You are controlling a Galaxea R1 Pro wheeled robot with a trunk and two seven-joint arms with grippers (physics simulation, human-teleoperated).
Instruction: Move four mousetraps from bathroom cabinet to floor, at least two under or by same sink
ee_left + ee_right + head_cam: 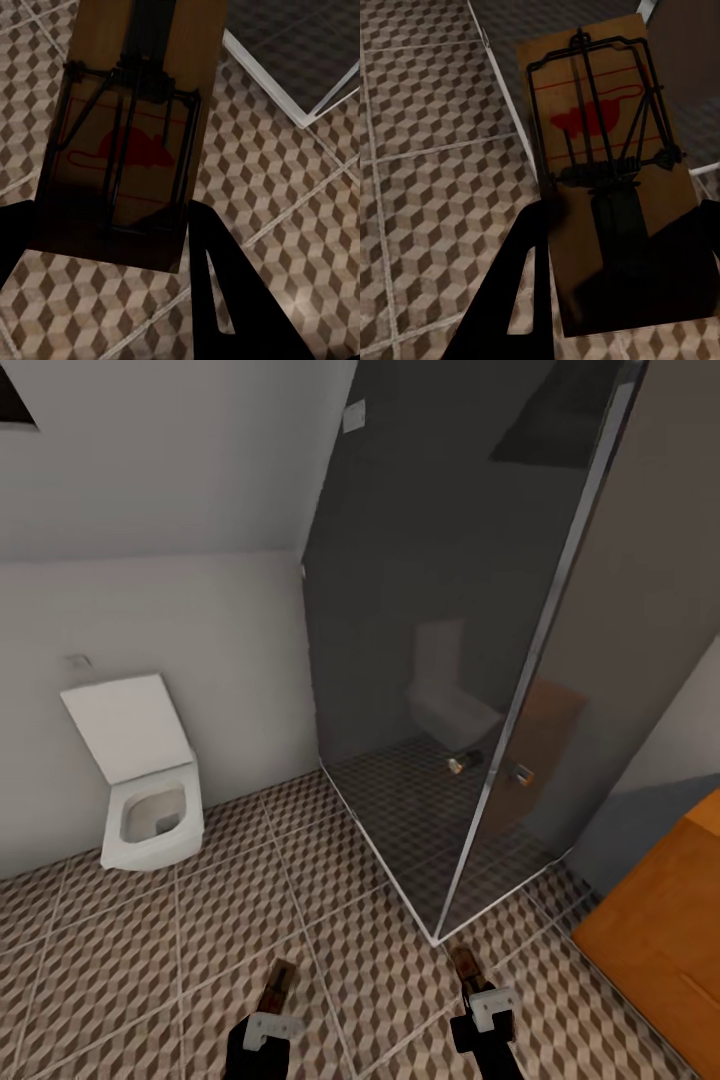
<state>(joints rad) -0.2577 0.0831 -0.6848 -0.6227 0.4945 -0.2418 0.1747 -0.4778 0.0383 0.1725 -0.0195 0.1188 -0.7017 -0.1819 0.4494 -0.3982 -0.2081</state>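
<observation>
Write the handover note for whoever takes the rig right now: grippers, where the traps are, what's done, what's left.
Left gripper: shut on a mousetrap, held above the bathroom floor.
Right gripper: shut on a second mousetrap, also off the floor.
Surroundings: toilet ahead on the left, glass shower enclosure ahead, a corner of the cabinet at right.
Done: two traps are in hand.
Left: no trap lies on the tiles here. Set both down beside or under the sink, then place the other two on the same floor.
</observation>
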